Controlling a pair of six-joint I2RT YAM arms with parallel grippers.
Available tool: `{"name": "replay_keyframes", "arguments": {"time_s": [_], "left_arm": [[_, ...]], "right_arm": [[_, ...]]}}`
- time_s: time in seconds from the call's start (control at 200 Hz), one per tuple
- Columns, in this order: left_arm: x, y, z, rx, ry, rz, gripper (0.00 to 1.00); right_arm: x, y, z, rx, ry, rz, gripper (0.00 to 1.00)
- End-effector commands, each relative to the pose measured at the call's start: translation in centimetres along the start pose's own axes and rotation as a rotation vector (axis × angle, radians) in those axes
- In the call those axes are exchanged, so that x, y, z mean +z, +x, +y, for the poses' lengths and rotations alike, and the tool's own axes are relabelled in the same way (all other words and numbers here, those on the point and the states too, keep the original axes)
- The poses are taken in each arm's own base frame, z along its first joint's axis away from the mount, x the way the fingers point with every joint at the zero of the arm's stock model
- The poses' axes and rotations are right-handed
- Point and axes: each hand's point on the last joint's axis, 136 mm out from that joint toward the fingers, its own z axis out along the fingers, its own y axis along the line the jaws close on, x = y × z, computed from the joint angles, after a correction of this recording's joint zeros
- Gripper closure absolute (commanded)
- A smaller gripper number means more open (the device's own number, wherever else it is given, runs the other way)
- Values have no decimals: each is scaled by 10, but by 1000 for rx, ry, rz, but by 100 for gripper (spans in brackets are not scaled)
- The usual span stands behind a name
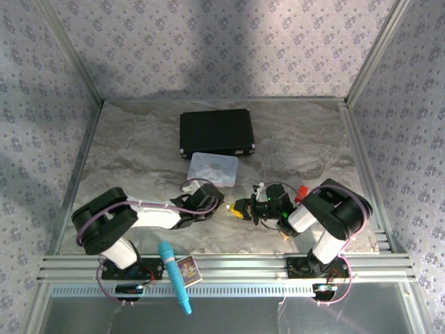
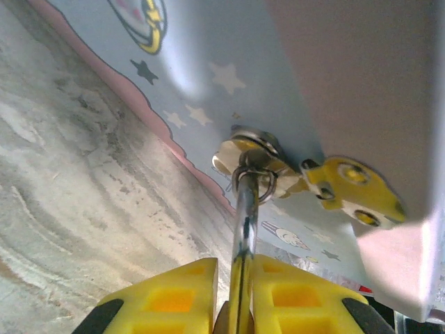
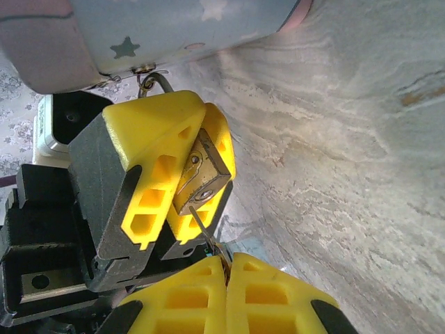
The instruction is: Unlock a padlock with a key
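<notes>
The padlock point(image 3: 201, 177) is brass-gold with a silver loop, and the key point(image 3: 203, 226) is silvery. The left gripper point(image 2: 233, 282) and right gripper point(image 3: 227, 271) have bright yellow fingers on black bodies. The tin point(image 1: 213, 167) is pale blue, printed with stars and edged in pink. Just beyond it lies a black case point(image 1: 217, 132). The table point(image 1: 139, 153) is grey-veined marble. The walls point(image 1: 208, 42) carry lilac floral paper. At the near left lies a turquoise stick point(image 1: 175, 277).

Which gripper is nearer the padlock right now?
Left. The left gripper is clamped on the padlock body itself. The right gripper is apart from it, at its keyhole end, pinching the key, whose tip reaches the padlock.
</notes>
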Motion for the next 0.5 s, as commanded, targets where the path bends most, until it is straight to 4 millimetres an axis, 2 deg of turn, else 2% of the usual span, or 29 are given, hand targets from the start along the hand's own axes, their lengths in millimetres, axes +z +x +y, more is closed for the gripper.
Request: {"name": "replay_keyframes", "arguments": {"time_s": [0.0,0.495], "left_arm": [[-5,-1,8,-24,-23,-6,100],[-6,0,6,-24,-15,-7,100]], "right_arm": [[0,2,7,-19,-14,18,100],[10,-1,3,-17,-6,24,100]]}}
